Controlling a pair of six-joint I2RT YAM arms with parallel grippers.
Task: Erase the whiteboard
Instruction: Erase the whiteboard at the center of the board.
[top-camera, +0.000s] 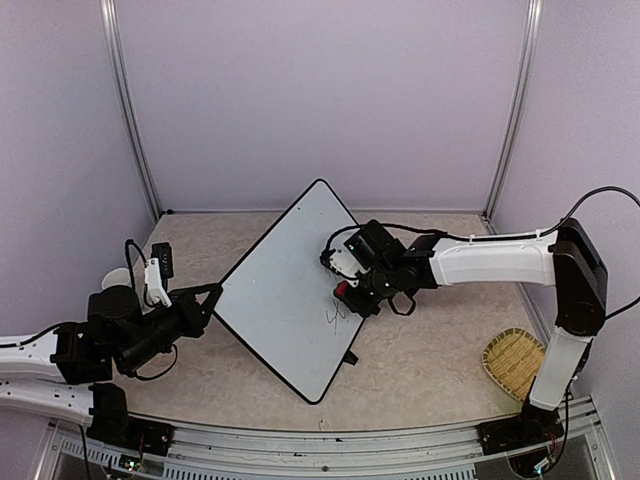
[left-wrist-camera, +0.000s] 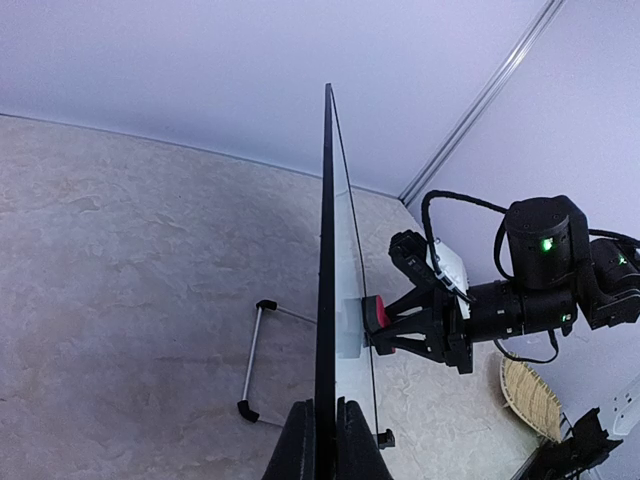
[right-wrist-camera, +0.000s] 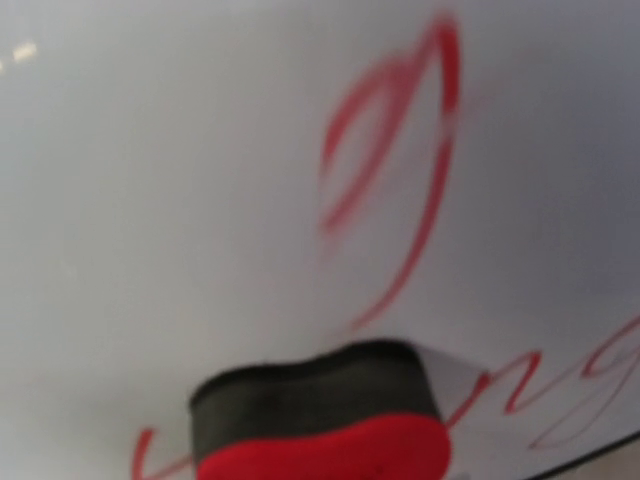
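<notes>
On worktop (top-camera: 420, 350) whiteboard (top-camera: 285, 290) stood upright, frame pinched in left claw (top-camera: 210, 298); right claw (top-camera: 348, 290) pinched eraser (right-wrist-camera: 320, 420) against writing (right-wrist-camera: 400, 170). Risk: hard push could slip board from left pinch, topple it.

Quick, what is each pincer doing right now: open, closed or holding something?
Left pincer: closed on the edge of the large white black-framed whiteboard.
Right pincer: closed on a red and black eraser block, pressed to the board.

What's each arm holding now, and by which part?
Left gripper: jaws pinch the whiteboard at its left edge. Right gripper: jaws hold the eraser by its red body.
</notes>
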